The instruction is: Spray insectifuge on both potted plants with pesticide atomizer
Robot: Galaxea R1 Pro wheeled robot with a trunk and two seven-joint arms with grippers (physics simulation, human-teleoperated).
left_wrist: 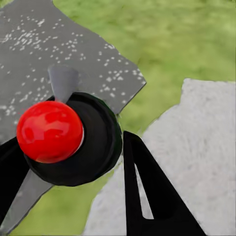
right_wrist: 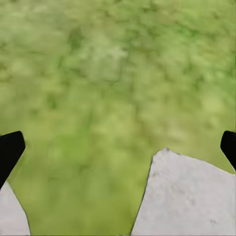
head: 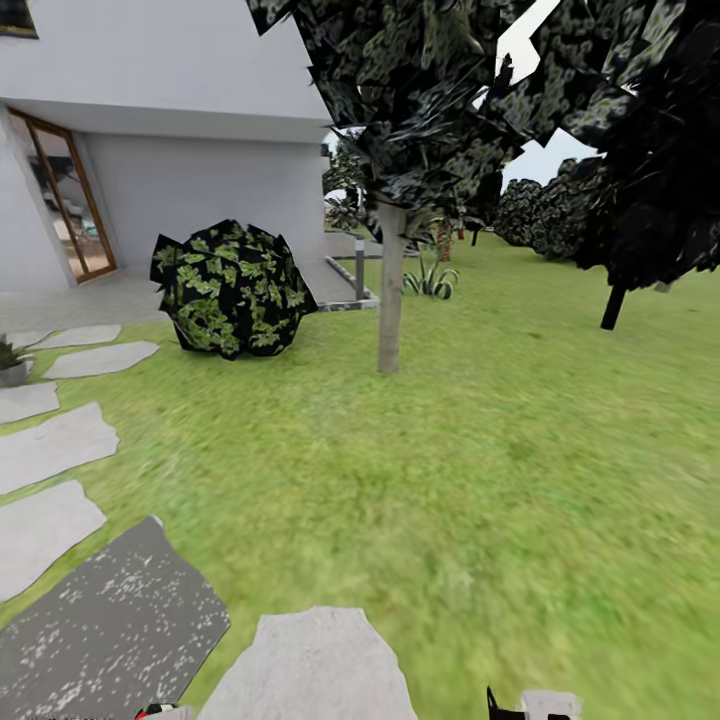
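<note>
- My left tool [left_wrist: 69, 162] was clamped on the pesticide atomizer with its black round body and glossy red ball cap [left_wrist: 49, 131]; my black fingers [left_wrist: 147, 191] pressed against its sides, and its grey nozzle pointed out over the dark speckled paving slab [left_wrist: 44, 44] below.
- My right tool [right_wrist: 118, 147] carried nothing; its two dark fingertips [right_wrist: 10, 147] stood wide apart, with the green lawn [right_wrist: 113, 73] and a pale grey stepping stone [right_wrist: 187, 196] under them.
- From my head camera, one small potted plant in a grey pot [head: 12, 362] sat at the far left edge, beside the row of pale stepping stones [head: 55, 440] leading toward the white house [head: 200, 100]. It was partly cut off by the edge, so I could not tell more of it.
- Ahead of me were a round dark bush with green leaves [head: 232, 290] and a slim grey tree trunk [head: 390, 290]. A spiky striped plant [head: 432, 280] grew from the grass farther off.
- I judged the pickup done, since the atomizer was in my grasp.
- Left to do, as I judged it: reach the pot at the left, spray it fully, then find and cover the second one.
- Neither plant was near my nozzle.
</note>
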